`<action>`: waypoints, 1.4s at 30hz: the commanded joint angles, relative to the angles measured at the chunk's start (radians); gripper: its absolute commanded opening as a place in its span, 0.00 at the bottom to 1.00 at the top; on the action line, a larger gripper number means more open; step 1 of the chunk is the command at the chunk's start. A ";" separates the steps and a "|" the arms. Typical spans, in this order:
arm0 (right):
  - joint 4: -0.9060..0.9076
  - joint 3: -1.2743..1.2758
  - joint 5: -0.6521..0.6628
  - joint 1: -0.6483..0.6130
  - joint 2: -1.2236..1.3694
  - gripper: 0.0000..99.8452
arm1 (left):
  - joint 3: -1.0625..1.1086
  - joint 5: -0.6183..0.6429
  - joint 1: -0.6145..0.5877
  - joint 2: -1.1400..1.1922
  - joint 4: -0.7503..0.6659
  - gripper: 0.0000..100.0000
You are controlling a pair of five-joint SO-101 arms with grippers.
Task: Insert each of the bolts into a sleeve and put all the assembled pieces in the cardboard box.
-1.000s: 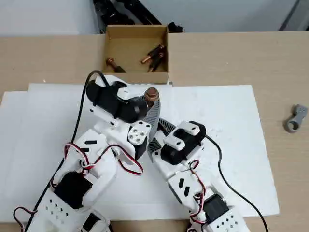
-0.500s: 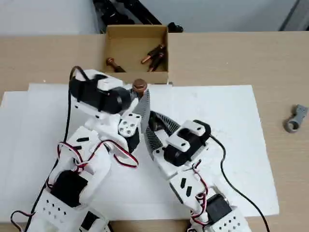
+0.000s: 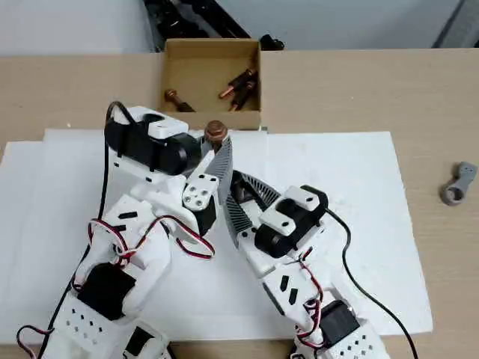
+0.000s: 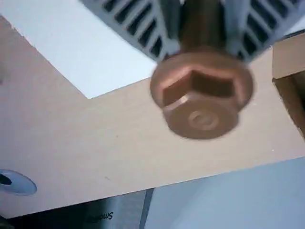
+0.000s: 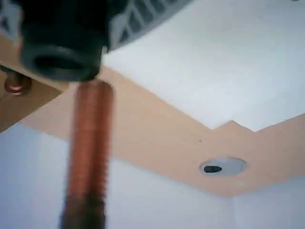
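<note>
Over the surface (image 3: 359,224), left claw (image 3: 218,149) clamps a rigid, likely slick bolt (image 3: 215,132) by its shank; right claw (image 3: 232,191) clamps the sleeve (image 5: 62,52).

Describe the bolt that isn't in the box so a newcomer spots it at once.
Find the cardboard box at the table's far edge. Just before its near wall, by the white sheet's far edge, the left claw grips one bolt, copper hex head up. The other copper pieces lie inside the box; this one alone is held.
</note>
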 commanded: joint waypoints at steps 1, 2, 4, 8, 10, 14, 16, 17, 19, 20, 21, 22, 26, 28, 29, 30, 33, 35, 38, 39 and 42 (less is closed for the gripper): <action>-0.018 -0.037 0.005 -0.010 -0.019 0.00 | -0.053 0.008 0.002 -0.003 -0.031 0.01; -0.018 -0.037 0.005 -0.010 -0.019 0.00 | -0.053 0.008 0.002 -0.003 -0.031 0.01; -0.018 -0.038 0.005 -0.010 -0.019 0.00 | -0.054 0.008 0.003 -0.003 -0.031 0.01; -0.018 -0.037 0.005 -0.010 -0.019 0.00 | -0.079 0.009 0.011 -0.003 -0.029 0.01; -0.018 -0.037 0.005 -0.010 -0.019 0.00 | -0.091 0.008 0.026 -0.003 -0.028 0.01; -0.016 -0.037 0.005 -0.010 -0.019 0.00 | -0.088 0.008 0.038 -0.003 -0.026 0.01; -0.016 -0.037 0.005 -0.010 -0.019 0.00 | -0.087 0.008 0.040 -0.003 -0.025 0.01; -0.016 -0.037 0.005 -0.010 -0.019 0.00 | -0.084 0.008 0.040 -0.002 -0.025 0.01; -0.016 -0.037 0.005 -0.010 -0.019 0.00 | -0.059 0.008 0.040 -0.002 -0.026 0.01; -0.016 -0.037 0.005 -0.010 -0.019 0.00 | -0.044 0.008 0.041 -0.002 -0.026 0.01; -0.016 -0.037 0.005 -0.010 -0.019 0.00 | -0.027 0.008 0.041 -0.002 -0.029 0.01; -0.016 -0.037 0.005 -0.010 -0.019 0.00 | -0.018 0.008 0.041 -0.002 -0.029 0.01; -0.016 -0.037 0.005 -0.010 -0.019 0.00 | -0.005 0.008 0.041 -0.002 -0.046 0.01; -0.016 -0.037 0.005 -0.010 -0.019 0.00 | -0.005 0.006 0.051 -0.002 -0.051 0.01; -0.016 -0.037 0.005 -0.010 -0.019 0.00 | -0.004 0.005 0.057 -0.002 -0.051 0.01; -0.016 -0.037 0.005 -0.010 -0.019 0.00 | 0.002 0.005 0.063 -0.002 -0.051 0.01; -0.016 -0.037 0.005 -0.010 -0.019 0.00 | 0.038 0.000 0.069 -0.002 -0.072 0.01; -0.016 -0.037 0.005 -0.012 -0.019 0.00 | 0.062 0.000 0.068 -0.002 -0.095 0.01; -0.016 -0.035 0.005 -0.012 -0.019 0.00 | 0.081 -0.008 0.066 -0.002 -0.101 0.01; -0.016 -0.035 0.005 -0.012 -0.019 0.00 | 0.081 -0.025 0.066 -0.002 -0.101 0.01; -0.016 -0.035 0.005 -0.012 -0.019 0.00 | 0.082 -0.058 0.066 0.000 -0.101 0.01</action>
